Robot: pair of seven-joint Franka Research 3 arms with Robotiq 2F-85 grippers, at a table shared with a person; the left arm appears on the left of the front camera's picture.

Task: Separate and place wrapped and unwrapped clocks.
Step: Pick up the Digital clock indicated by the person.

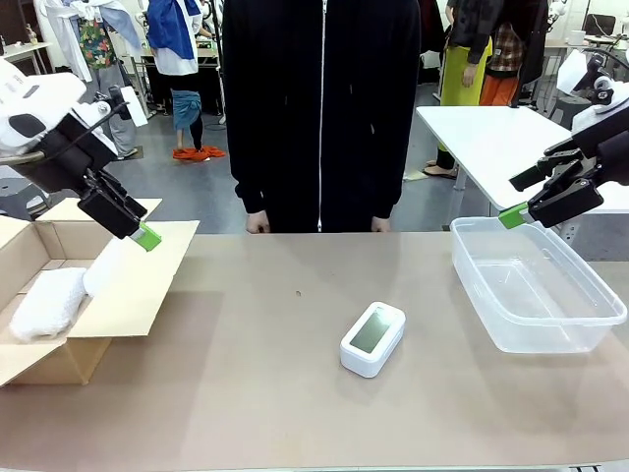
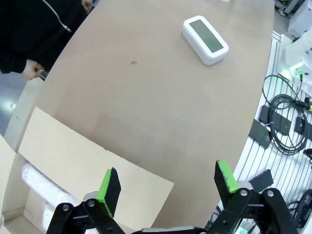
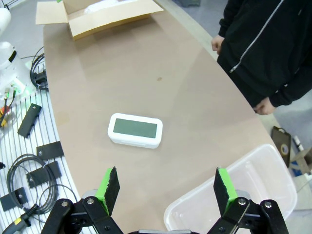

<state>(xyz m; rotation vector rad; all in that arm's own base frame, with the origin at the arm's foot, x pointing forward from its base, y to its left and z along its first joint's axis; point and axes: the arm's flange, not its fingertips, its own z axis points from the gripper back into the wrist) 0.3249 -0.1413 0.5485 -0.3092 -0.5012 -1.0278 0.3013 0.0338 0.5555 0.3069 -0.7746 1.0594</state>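
2 wrapped clks [image 1: 44, 303] (boxed), 1 bare clk [image 1: 372, 338]

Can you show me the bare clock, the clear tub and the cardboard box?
bare clock [image 1: 373, 335], front view, screen.
clear tub [image 1: 474, 285], front view, left wall.
cardboard box [image 1: 138, 285], front view, open flap.

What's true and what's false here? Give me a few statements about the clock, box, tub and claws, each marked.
1. The bare clock lies screen up on the table, between the cardboard box and the clear tub. True.
2. The wrapped bundles sit in the tub. False: they lie in the box.
3. The left claw grips the clock. False: it is open and holds nothing.
4. The right claw is open and holds nothing. True.
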